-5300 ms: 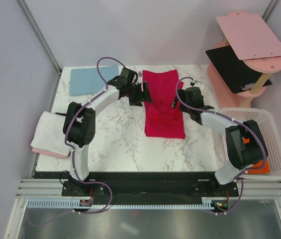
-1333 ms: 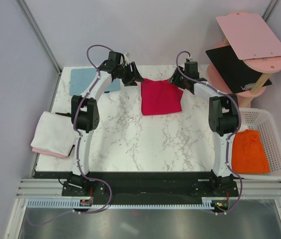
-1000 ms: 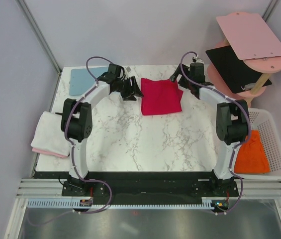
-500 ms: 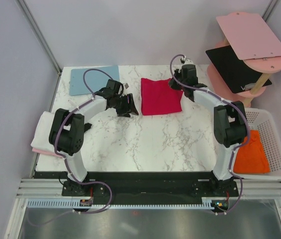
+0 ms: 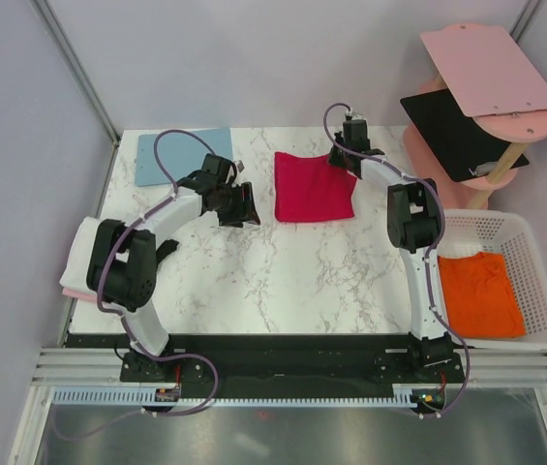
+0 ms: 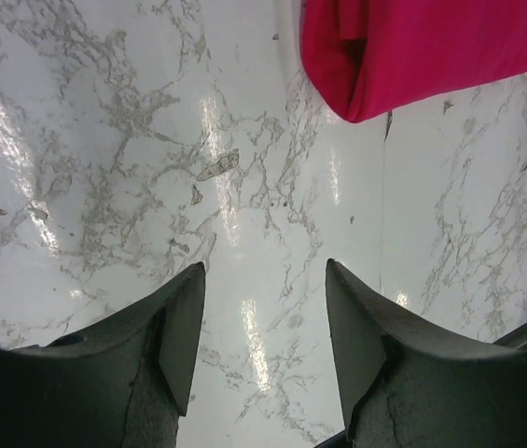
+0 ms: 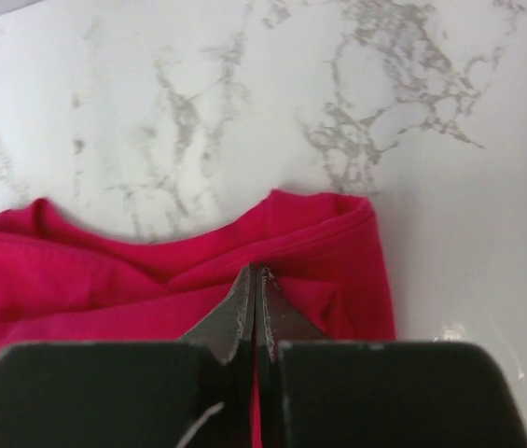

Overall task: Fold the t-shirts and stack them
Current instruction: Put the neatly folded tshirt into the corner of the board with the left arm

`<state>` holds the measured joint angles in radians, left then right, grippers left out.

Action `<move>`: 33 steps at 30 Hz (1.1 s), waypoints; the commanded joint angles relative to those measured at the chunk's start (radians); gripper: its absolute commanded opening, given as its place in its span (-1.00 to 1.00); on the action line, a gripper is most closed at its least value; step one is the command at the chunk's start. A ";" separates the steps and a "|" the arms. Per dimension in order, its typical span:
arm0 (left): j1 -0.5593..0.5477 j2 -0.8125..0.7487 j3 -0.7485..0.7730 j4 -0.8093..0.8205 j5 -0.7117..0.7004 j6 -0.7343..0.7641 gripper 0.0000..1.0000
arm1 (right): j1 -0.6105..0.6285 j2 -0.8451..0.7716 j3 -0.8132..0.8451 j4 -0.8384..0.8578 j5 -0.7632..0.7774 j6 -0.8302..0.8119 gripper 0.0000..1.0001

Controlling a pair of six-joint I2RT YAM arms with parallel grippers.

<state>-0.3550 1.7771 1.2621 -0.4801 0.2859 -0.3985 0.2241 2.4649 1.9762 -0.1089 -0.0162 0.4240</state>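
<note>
While the left pincer (image 6: 263,280) hangs spread beside the folded red shirt (image 5: 312,187) at the far middle of the table (image 5: 254,276), the right pincer (image 7: 256,280), pressed together, tips its collar edge.

— How does the worktop (image 5: 254,271) look?
— Like white stone with grey veins, smooth and glossy. Bright reflections streak it just beside the crimson t-shirt (image 5: 312,186).
— And that shirt?
— Soft matt cloth, creased along its folded edge.
— The left end effector (image 6: 263,280)?
— Dark matt plastic, faintly grainy. The right end effector (image 7: 254,280) has the same finish.
— Anything right of the shirt?
— A white perforated plastic basket (image 5: 491,228), with a rumpled, matt orange t-shirt (image 5: 481,295) inside.
— And left of it?
— A light-blue board (image 5: 171,150), flat, smooth and matt.
</note>
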 commanded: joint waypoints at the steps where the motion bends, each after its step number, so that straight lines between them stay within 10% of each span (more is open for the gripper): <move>1: 0.004 -0.087 -0.007 -0.037 -0.056 0.062 0.22 | -0.025 0.066 0.091 -0.011 0.058 0.016 -1.00; 7: 0.004 -0.179 -0.047 -0.081 -0.223 0.078 0.22 | -0.026 0.057 0.084 0.054 -0.024 -0.001 -0.97; 20: 0.014 -0.162 -0.076 -0.485 -0.752 0.027 0.22 | -0.025 -0.506 -0.518 0.241 -0.205 0.097 -0.57; 33: 0.123 0.008 -0.066 -0.497 -0.829 0.046 0.21 | -0.025 -0.715 -0.723 0.265 -0.317 0.140 -0.57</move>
<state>-0.2634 1.7634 1.1675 -0.9565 -0.4831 -0.3649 0.1989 1.8160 1.2709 0.1265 -0.2909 0.5537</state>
